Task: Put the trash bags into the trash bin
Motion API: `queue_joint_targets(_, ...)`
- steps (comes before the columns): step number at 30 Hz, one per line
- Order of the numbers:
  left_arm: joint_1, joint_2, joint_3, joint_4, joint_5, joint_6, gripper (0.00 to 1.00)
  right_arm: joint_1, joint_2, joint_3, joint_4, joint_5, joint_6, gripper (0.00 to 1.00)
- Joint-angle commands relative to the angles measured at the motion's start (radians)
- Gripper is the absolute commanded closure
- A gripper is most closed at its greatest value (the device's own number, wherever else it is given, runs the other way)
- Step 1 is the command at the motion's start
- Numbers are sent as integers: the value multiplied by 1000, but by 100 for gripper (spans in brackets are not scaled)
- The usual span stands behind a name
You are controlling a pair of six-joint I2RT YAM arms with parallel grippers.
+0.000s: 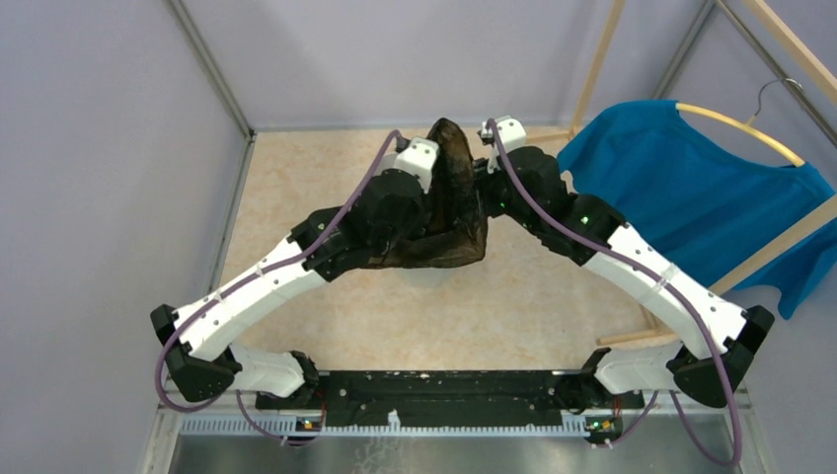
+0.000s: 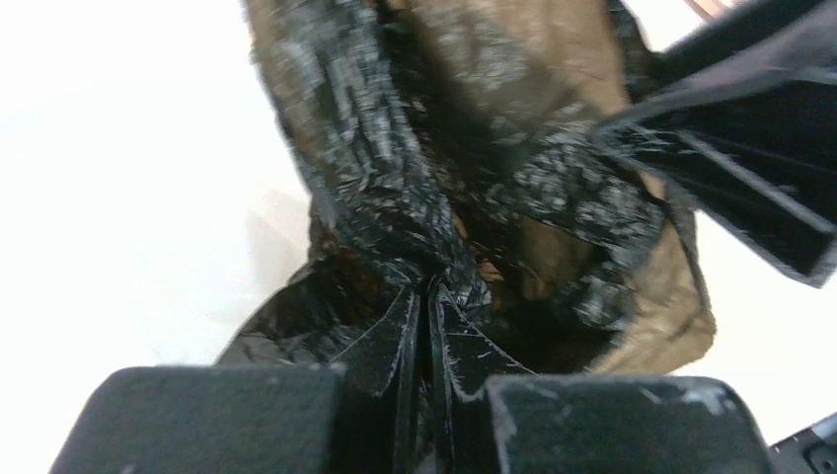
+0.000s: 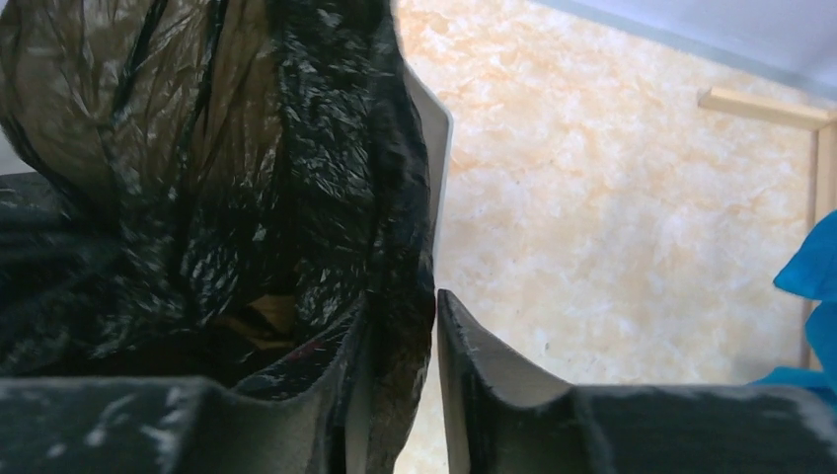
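Observation:
The black trash bag [image 1: 456, 188] hangs bunched between both grippers over the middle of the beige floor. It looks brownish where it is stretched. My left gripper [image 2: 429, 296] is shut on a gathered fold of the bag [image 2: 395, 197]. My right gripper [image 3: 405, 301] pinches the bag's edge [image 3: 197, 197] in front of a thin white plastic edge [image 3: 439, 138], which looks like the trash bin's rim. A sliver of light shows beside its right finger. The rest of the bin is hidden under the bag and arms. The right gripper's fingers [image 2: 740, 148] show in the left wrist view.
A blue T-shirt [image 1: 691, 197] hangs on a hanger from a wooden frame [image 1: 602, 59] at the right, close to my right arm. It also shows in the right wrist view [image 3: 814, 276]. Grey walls close in the left and back.

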Motion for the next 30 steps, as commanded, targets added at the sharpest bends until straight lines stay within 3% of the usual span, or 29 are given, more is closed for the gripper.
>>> queue_joint_targets(1,107,-90,-12,9,69,-2,90,-34,-44,-41,92,17,-14,77)
queue_joint_targets(4,167,-129,-43,12,91,5,91,-57,-56,-77,116,1,-14,79)
queue_joint_targets(9,226,-181,-86,0,76,14,91,-78,-70,-122,151,4,-7,70)
queue_joint_targets(17,286,-206,-105,2,29,41,87,-92,-90,-139,173,-10,6,68)
queue_joint_targets(22,306,-222,-102,2,2,56,86,-92,-99,-137,164,-4,4,60)
queue_joint_targets(30,376,-218,-167,31,-15,65,85,-136,-98,-199,251,-58,23,79)
